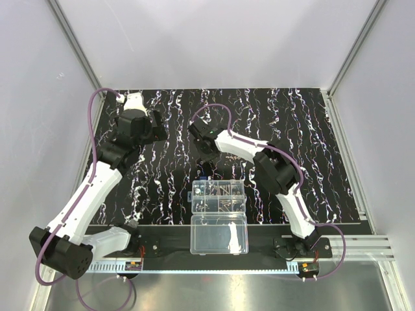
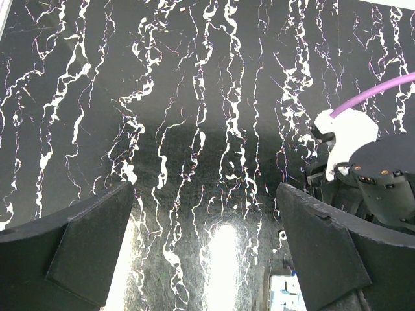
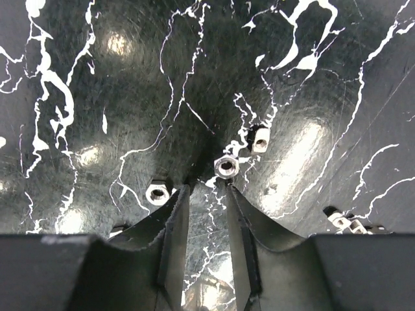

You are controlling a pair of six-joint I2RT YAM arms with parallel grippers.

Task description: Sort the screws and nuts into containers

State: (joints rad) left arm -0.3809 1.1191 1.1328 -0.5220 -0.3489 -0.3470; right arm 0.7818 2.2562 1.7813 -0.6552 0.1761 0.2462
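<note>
While it hangs over the far-left part of the mat, left gripper: jaws spread wide, with only the black, white-streaked mat between them and nothing held.
right arm: in the left wrist view it shows past the finger on that view's right side, and its purple cable runs off the frame.
right gripper: low over the middle of the mat, just beyond the far edge of the organizer box. The jaws stand apart by a narrow gap; the mat shows through it and nothing is clamped.
nuts: loose on the mat around the right gripper's tips. One nut lies just left of the tips. The middle one sits just ahead of them with its hole upward. A third nut lies a little farther on to the right, seen more from its side.
small silvery pieces: on the mat at the right wrist view's lower right edge, partly hidden by the gripper body and too cut off to name.
containers: the divided far half of the clear box, which lies opened flat at the mat's near edge between the two arm bases.
slim dark pieces: in the middle compartments; from above they can be told to be screws, not nuts.
lid half: undivided and clear, lying flat on the near side and joined to the containers.
</note>
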